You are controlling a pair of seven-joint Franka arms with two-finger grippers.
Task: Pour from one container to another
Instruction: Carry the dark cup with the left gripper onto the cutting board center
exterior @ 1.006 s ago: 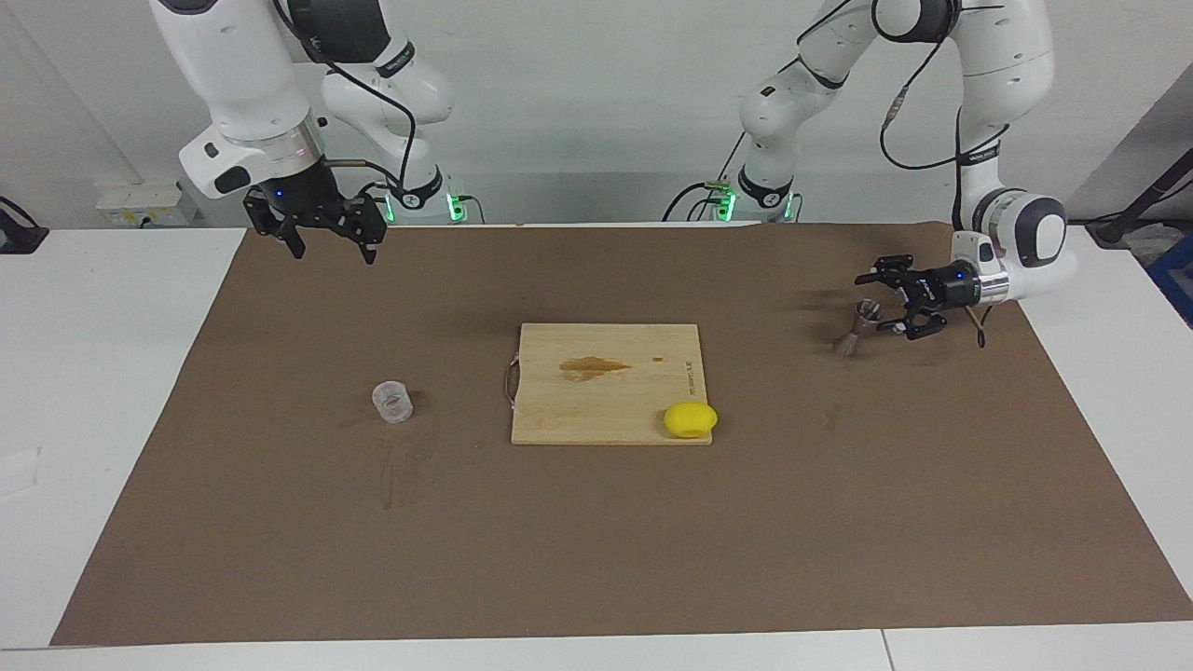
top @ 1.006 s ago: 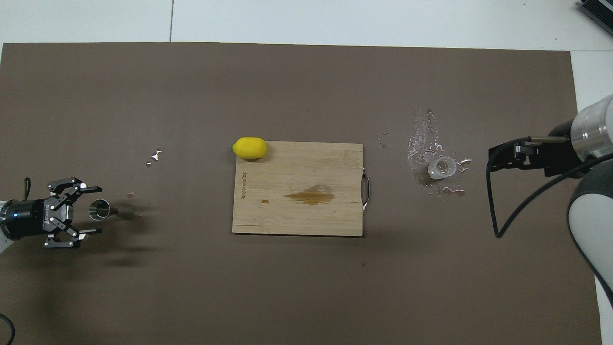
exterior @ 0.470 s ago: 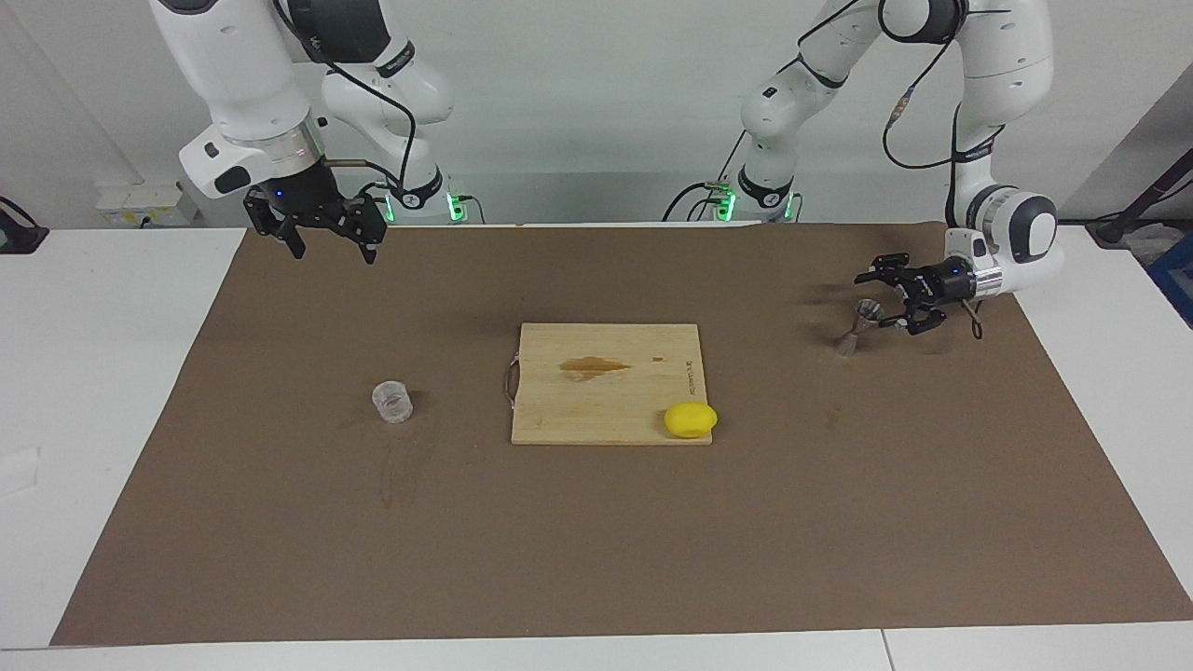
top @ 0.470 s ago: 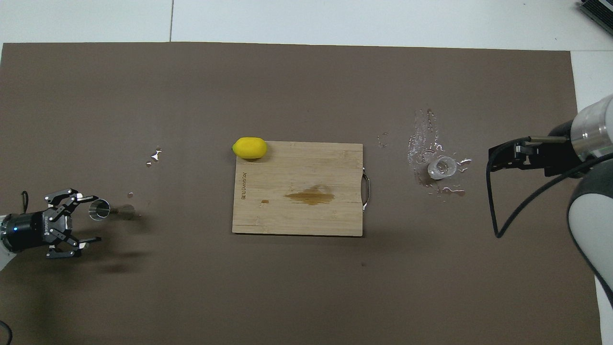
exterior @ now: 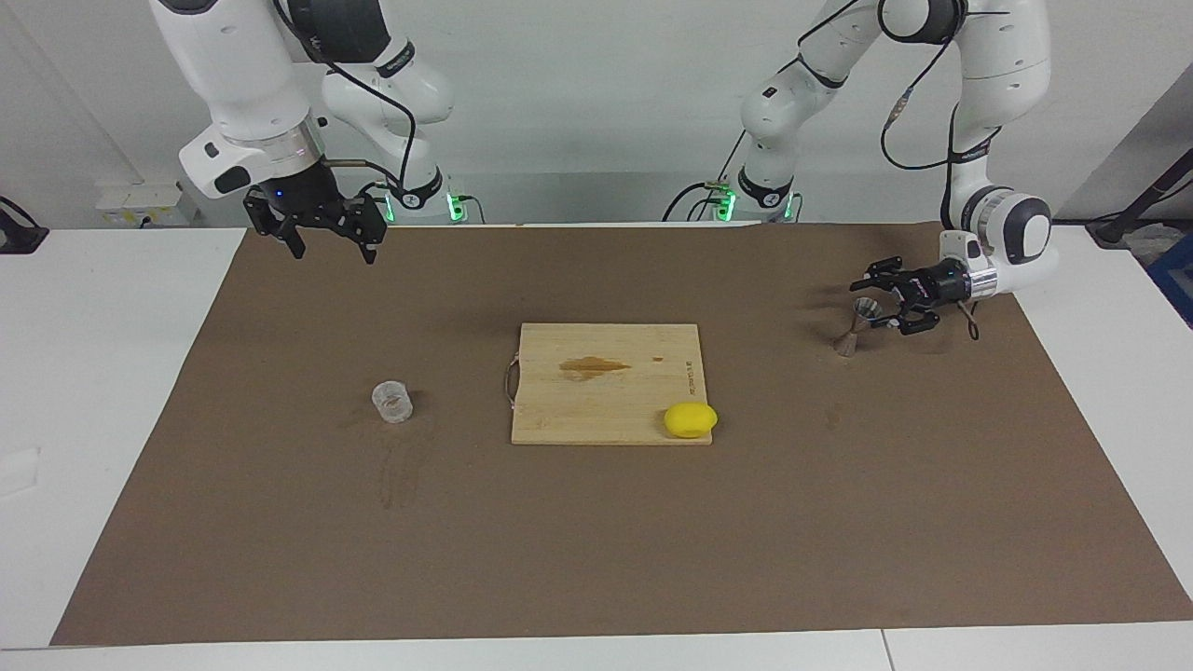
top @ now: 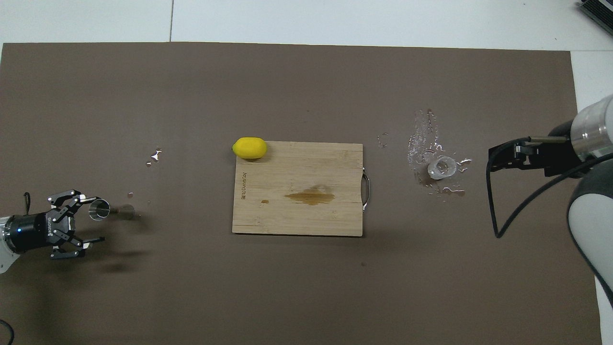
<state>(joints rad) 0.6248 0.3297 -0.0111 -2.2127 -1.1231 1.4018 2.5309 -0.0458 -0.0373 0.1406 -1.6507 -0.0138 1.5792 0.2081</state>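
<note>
The steel jigger [exterior: 854, 330] [top: 99, 210] stands upright on the brown mat at the left arm's end of the table. My left gripper [exterior: 886, 298] [top: 95, 219] lies level with the jigger's upper cup. It is open, with the cup's rim between the fingertips and close to one finger [top: 88, 198]. The clear glass tumbler [exterior: 392, 402] [top: 441, 167] stands toward the right arm's end, in a patch of spilled liquid. My right gripper [exterior: 328, 244] hangs open over the right part of the mat, waiting, with nothing in it.
A wooden cutting board [exterior: 606, 391] [top: 297, 215] with a brown stain lies mid-table. A yellow lemon [exterior: 690, 419] [top: 249, 147] sits at the board's corner farthest from the robots. Small wet spots [top: 154, 155] dot the mat near the jigger.
My left gripper has shifted a little toward the robots beside the jigger, and its fingers stand slightly narrower. The jigger, the tumbler and the right arm have not moved.
</note>
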